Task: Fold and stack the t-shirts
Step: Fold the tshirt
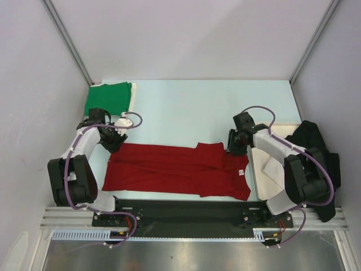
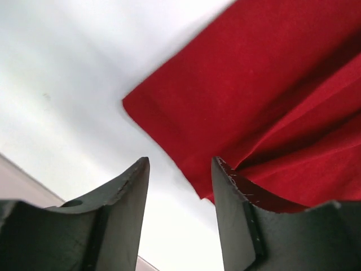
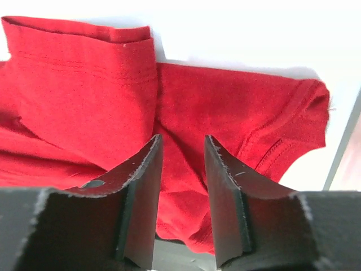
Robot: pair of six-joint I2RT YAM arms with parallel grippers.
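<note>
Bright even light, table (image 2: pixel 67 84) washed out, near fingers (image 3: pixel 141 192) softly blurred.

The top camera looks steeply down from the near side over the whole table (image 1: pixel 186 107). Both wrist cameras sit close above the red tee (image 1: pixel 169 166), one at each end.
</note>
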